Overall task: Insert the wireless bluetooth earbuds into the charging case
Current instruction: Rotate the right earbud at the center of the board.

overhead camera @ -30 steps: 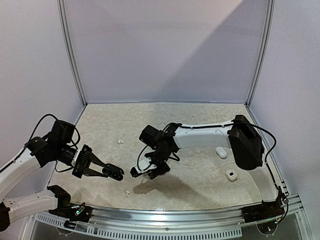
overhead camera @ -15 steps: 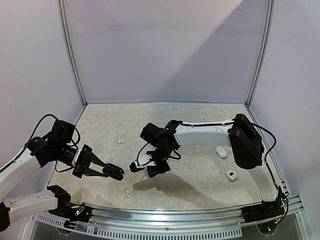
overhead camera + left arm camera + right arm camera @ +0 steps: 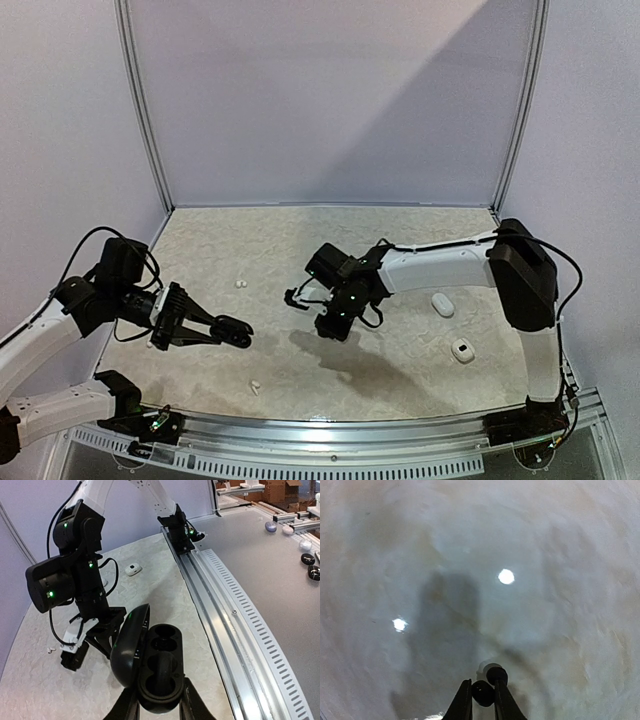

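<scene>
My left gripper [image 3: 230, 331] is shut on the black charging case [image 3: 159, 667], which is held up off the table. Its lid stands open to the left and the sockets face the camera. Something dark fills the nearer socket; I cannot tell what it is. To the right of the case, my right gripper [image 3: 336, 326] points down over the middle of the table. In the right wrist view this gripper [image 3: 481, 685] is shut on a small black earbud [image 3: 483, 694], whose round tip pokes past the right finger. At least three white earbuds [image 3: 239, 284] [image 3: 254, 386] lie loose on the table.
Two white oval cases [image 3: 442, 304] [image 3: 462, 350] lie at the right, near the right arm's elbow. A metal rail [image 3: 350, 428] runs along the near edge of the table. Walls close in the back and both sides.
My right gripper has pulled away from the case toward the right and turned downward, its jaws narrowing. The left gripper with the case has shifted slightly.
</scene>
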Controlling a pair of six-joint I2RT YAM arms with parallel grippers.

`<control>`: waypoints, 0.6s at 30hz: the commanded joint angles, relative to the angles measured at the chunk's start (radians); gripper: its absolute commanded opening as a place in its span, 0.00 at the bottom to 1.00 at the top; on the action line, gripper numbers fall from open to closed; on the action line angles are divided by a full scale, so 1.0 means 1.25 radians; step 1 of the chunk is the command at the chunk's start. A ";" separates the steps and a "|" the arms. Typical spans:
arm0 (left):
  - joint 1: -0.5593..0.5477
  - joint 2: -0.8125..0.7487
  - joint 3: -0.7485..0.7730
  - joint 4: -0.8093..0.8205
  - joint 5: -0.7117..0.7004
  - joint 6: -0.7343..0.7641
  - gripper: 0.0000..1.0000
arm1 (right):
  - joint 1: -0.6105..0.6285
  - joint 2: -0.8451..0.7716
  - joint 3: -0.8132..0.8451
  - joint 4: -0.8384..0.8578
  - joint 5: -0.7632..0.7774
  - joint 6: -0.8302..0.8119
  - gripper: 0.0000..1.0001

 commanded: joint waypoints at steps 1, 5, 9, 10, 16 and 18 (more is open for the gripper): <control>-0.009 -0.006 -0.016 0.038 -0.004 -0.035 0.00 | -0.030 -0.089 -0.083 -0.003 0.194 0.349 0.14; -0.009 -0.004 -0.017 0.049 -0.004 -0.041 0.00 | -0.032 -0.134 -0.154 -0.049 0.269 0.536 0.15; -0.009 -0.003 -0.018 0.052 -0.003 -0.043 0.00 | -0.034 -0.160 -0.202 -0.074 0.299 0.711 0.15; -0.009 -0.003 -0.018 0.052 -0.003 -0.043 0.00 | -0.034 -0.163 -0.213 -0.078 0.304 0.740 0.15; -0.009 -0.006 -0.018 0.053 -0.006 -0.041 0.00 | -0.039 -0.158 -0.222 -0.097 0.307 0.872 0.16; -0.010 -0.006 -0.019 0.055 -0.007 -0.040 0.00 | -0.040 -0.145 -0.208 -0.106 0.299 0.889 0.17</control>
